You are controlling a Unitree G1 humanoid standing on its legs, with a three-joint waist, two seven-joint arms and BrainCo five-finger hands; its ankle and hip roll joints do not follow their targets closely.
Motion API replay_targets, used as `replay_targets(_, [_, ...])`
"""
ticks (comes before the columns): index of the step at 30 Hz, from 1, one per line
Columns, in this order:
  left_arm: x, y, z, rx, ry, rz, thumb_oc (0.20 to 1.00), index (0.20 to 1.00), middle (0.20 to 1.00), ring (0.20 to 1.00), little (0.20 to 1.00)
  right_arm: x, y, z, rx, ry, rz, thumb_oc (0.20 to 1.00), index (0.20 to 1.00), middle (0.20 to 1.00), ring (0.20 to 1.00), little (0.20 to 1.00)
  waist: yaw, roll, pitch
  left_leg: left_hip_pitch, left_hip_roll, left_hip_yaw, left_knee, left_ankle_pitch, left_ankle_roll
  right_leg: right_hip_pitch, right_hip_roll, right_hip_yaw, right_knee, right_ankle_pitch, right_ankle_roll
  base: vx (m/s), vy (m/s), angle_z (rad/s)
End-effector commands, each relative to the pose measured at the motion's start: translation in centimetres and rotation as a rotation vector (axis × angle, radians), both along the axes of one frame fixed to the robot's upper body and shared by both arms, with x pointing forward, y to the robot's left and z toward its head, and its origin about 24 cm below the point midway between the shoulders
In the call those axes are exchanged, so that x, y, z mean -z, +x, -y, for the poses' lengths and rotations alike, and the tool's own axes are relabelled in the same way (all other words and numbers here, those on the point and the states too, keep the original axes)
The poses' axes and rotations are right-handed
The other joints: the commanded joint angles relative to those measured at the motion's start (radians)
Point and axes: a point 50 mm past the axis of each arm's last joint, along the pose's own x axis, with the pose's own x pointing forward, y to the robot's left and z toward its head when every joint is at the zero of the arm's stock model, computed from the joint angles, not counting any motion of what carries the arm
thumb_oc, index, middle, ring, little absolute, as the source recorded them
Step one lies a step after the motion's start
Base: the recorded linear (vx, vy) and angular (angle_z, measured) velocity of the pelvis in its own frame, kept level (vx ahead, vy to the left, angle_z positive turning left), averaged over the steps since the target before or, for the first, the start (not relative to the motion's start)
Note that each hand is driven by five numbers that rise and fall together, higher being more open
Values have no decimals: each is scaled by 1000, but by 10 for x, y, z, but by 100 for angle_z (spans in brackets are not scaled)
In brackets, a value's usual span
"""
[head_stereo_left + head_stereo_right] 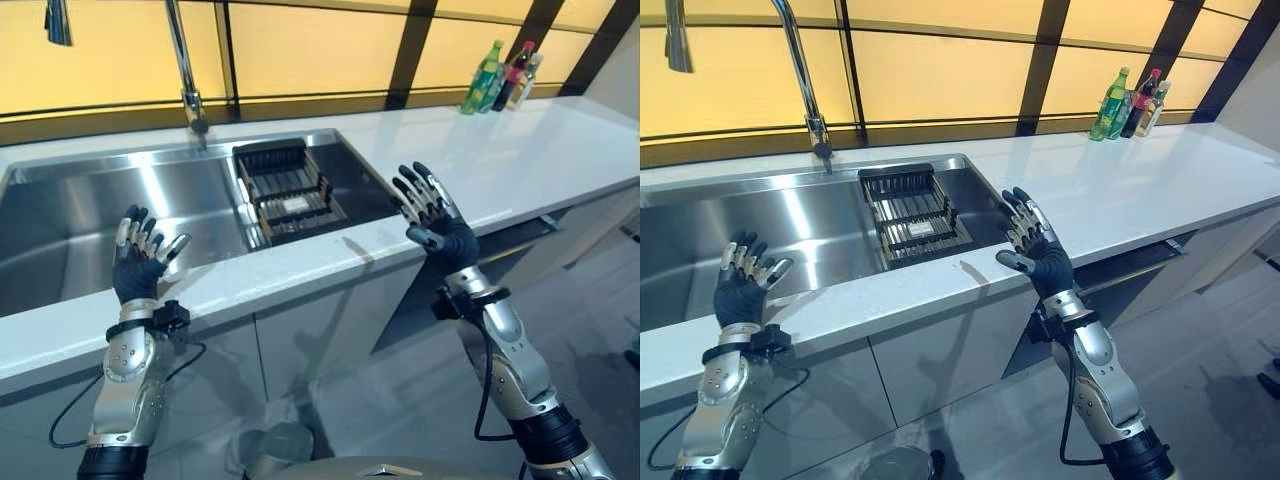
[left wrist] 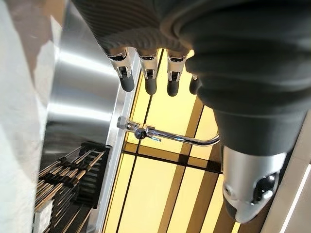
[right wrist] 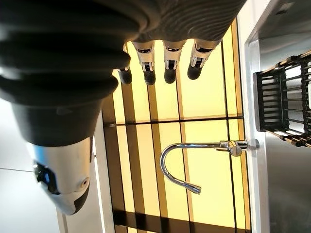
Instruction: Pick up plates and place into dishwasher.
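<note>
Steel sink [image 1: 90, 215] holds a black rack [image 1: 290, 195]; I can't spot plates. My left hand [image 1: 138, 262] and right hand [image 1: 432, 215] hover spread, empty. Plates, I expect, are stiff, slippery, breakable: grip the rim.

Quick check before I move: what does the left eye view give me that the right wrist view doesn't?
Left eye view alone: both open hands, left hand and right hand, raised over the white counter, plus the bottles at its far corner. Right wrist view alone: the faucet's whole curved spout. Both show the dark rack in the sink, the faucet and the yellow panels behind. No plates seen.
</note>
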Motion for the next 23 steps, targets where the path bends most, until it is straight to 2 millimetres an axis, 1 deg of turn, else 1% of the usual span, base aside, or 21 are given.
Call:
replay_targets(1, [-33,17,25,115,48,121,1000,1000,1000,1000,1000,-32,14,15,88,73,133,1000,1000,1000,1000,1000,-11,-37,-18,100,27,38,29,-134,11,-26,-52,106,-41,197,64,142,-338,209])
replay_targets(2, [-31,17,25,114,49,116,1000,1000,1000,1000,1000,-31,15,19,86,85,122,1000,1000,1000,1000,1000,0,-45,-22,101,43,29,29,-135,-4,-5,-58,61,-71,188,61,110,-332,220])
replay_targets(3, [-30,15,26,111,53,117,1000,1000,1000,1000,1000,-31,15,20,81,91,114,1000,1000,1000,1000,1000,10,-50,-25,104,63,37,25,-128,-21,14,-64,27,-97,190,60,73,-331,144])
replay_targets(4, [-30,15,28,129,48,113,1000,1000,1000,1000,1000,-31,13,22,98,91,105,1000,1000,1000,1000,1000,23,-52,-28,94,85,45,25,-119,-39,30,-63,10,-117,187,57,56,-291,70])
replay_targets(6, [-28,11,27,139,53,99,1000,1000,1000,1000,1000,-30,10,24,109,84,86,1000,1000,1000,1000,1000,40,-54,-37,68,112,51,37,-92,-62,53,-57,-41,-149,186,43,37,-243,87])
replay_targets(8, [-28,10,26,149,31,96,1000,1000,1000,1000,1000,-30,7,24,128,72,81,1000,1000,1000,1000,1000,51,-51,-45,43,128,53,42,-60,-76,67,-48,-62,-179,185,33,-2,-169,82])
replay_targets(9, [-27,11,26,150,15,88,1000,1000,1000,1000,1000,-29,6,23,140,71,75,1000,1000,1000,1000,1000,55,-48,-50,33,136,66,43,-47,-81,74,-44,-85,-191,185,26,-54,-140,43])
replay_targets(10, [-26,13,28,161,-5,83,1000,1000,1000,1000,1000,-27,6,22,155,72,69,1000,1000,1000,1000,1000,50,-48,-53,19,142,116,64,-41,-87,82,-44,-119,-201,183,21,-79,-109,70])
replay_targets(11, [-25,15,31,179,-12,78,1000,1000,1000,1000,1000,-26,6,23,163,68,65,1000,1000,1000,1000,1000,42,-50,-54,8,140,156,95,-47,-91,89,-47,-141,-208,184,16,-85,-55,82])
replay_targets(12, [-23,16,35,192,-12,77,1000,1000,1000,1000,1000,-26,7,24,172,64,66,1000,1000,1000,1000,1000,34,-52,-54,3,134,183,122,-55,-93,91,-49,-155,-209,185,13,-84,-18,84])
replay_targets(13, [-23,17,40,207,-5,81,1000,1000,1000,1000,1000,-26,8,25,185,57,71,1000,1000,1000,1000,1000,22,-57,-53,8,118,225,151,-84,-83,91,-53,-172,-206,185,7,-70,11,69])
replay_targets(14, [-24,16,42,207,-11,83,1000,1000,1000,1000,1000,-25,10,23,186,55,70,1000,1000,1000,1000,1000,15,-53,-53,16,111,236,153,-89,-79,91,-49,-173,-200,182,1,-54,34,64])
replay_targets(15, [-23,16,42,201,-14,82,1000,1000,1000,1000,1000,-23,11,20,179,61,64,1000,1000,1000,1000,1000,6,-46,-57,33,114,248,131,-86,-75,91,-43,-173,-196,182,-2,-15,65,49])
replay_targets(16, [-21,15,42,197,-14,80,1000,1000,1000,1000,1000,-21,9,19,177,63,56,1000,1000,1000,1000,1000,-2,-36,-60,33,128,253,120,-47,-87,99,-32,-168,-202,182,-7,19,92,30])
replay_targets(18, [-18,16,41,202,-17,72,1000,1000,1000,1000,1000,-18,8,17,184,61,37,1000,1000,1000,1000,1000,-10,-29,-67,62,135,243,86,-59,-86,107,-34,-154,-206,184,-4,36,85,15])
replay_targets(20, [-18,16,46,214,-11,71,1000,1000,1000,1000,1000,-16,6,16,190,63,27,1000,1000,1000,1000,1000,-21,-22,-79,98,156,266,43,-62,-97,124,-37,-156,-235,188,0,12,80,14])
replay_targets(22, [-19,15,48,222,-7,73,1000,1000,1000,1000,1000,-16,5,17,194,64,24,1000,1000,1000,1000,1000,-22,-20,-83,108,163,270,27,-60,-104,131,-41,-158,-247,193,3,-3,77,0])
replay_targets(23, [-20,15,47,220,-4,78,1000,1000,1000,1000,1000,-15,5,16,192,66,20,1000,1000,1000,1000,1000,-21,-19,-86,117,162,272,14,-66,-102,132,-44,-159,-249,195,6,3,82,-3])
